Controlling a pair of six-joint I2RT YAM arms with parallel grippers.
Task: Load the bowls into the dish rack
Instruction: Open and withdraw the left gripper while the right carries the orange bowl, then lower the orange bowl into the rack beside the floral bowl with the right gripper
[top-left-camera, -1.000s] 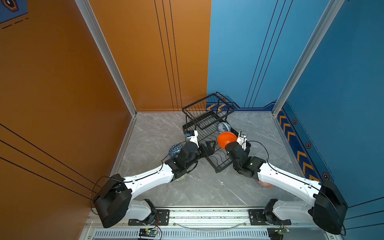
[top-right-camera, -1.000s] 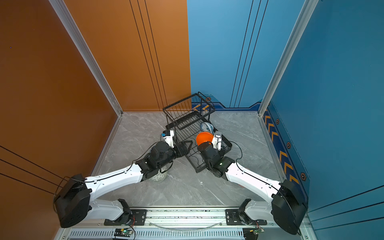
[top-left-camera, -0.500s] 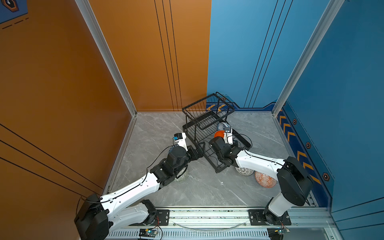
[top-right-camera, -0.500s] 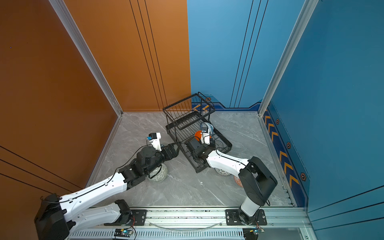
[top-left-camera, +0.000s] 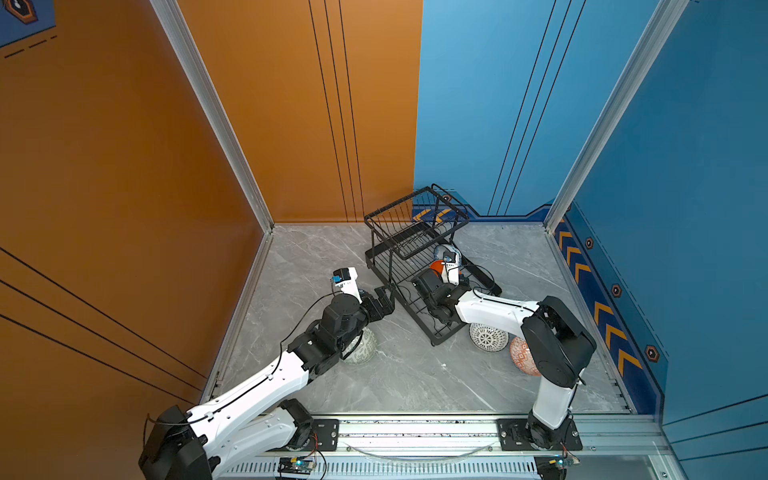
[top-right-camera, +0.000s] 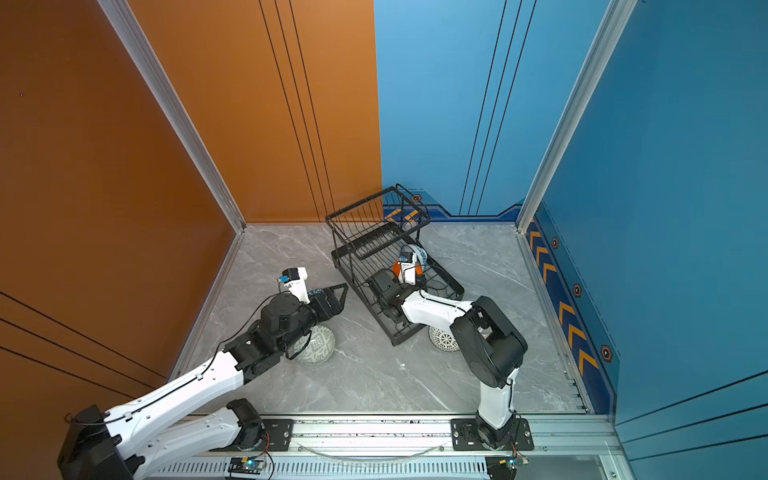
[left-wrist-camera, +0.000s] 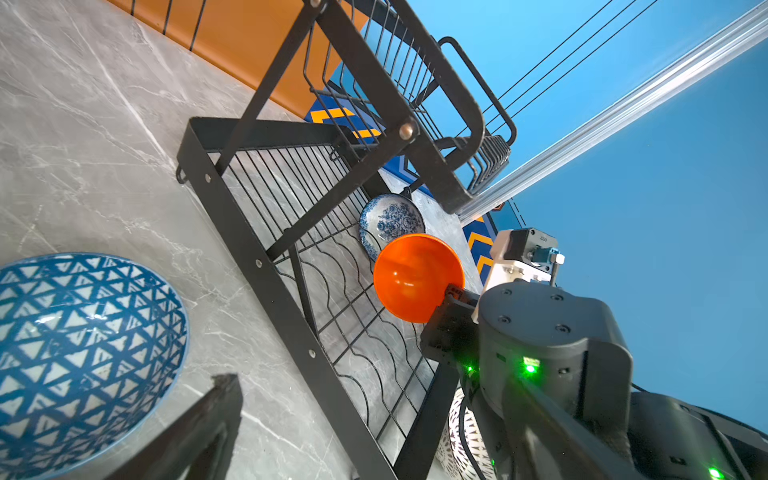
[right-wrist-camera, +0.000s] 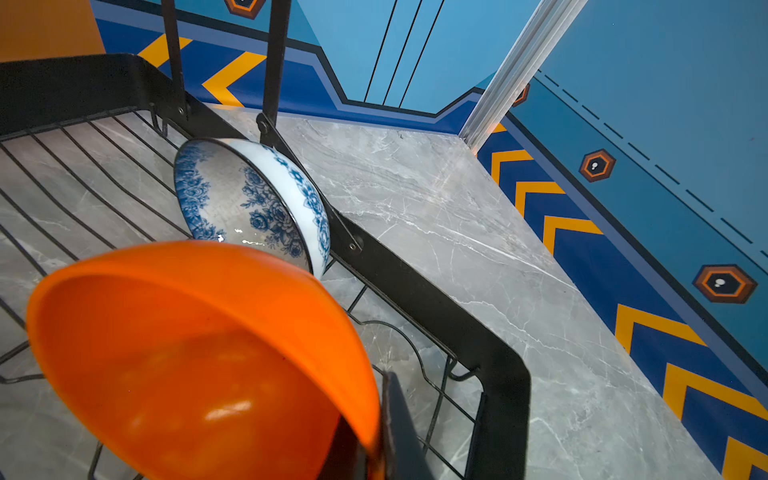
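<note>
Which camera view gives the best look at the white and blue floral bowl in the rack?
The right wrist view: the floral bowl is near and large, leaning against the dish rack frame, only one edge hidden by the orange bowl. In the left wrist view the bowl is smaller; both top views show only a sliver.

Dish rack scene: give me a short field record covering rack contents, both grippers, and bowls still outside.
dish rack: black wire, two tiers, top basket empty
in rack: floral bowl, on edge against the side rail
right gripper: shut on orange bowl rim, over lower tier
left gripper: open, empty, beside rack
outside rack: blue triangle bowl, pale green bowl, white lattice bowl, red-orange bowl
</note>
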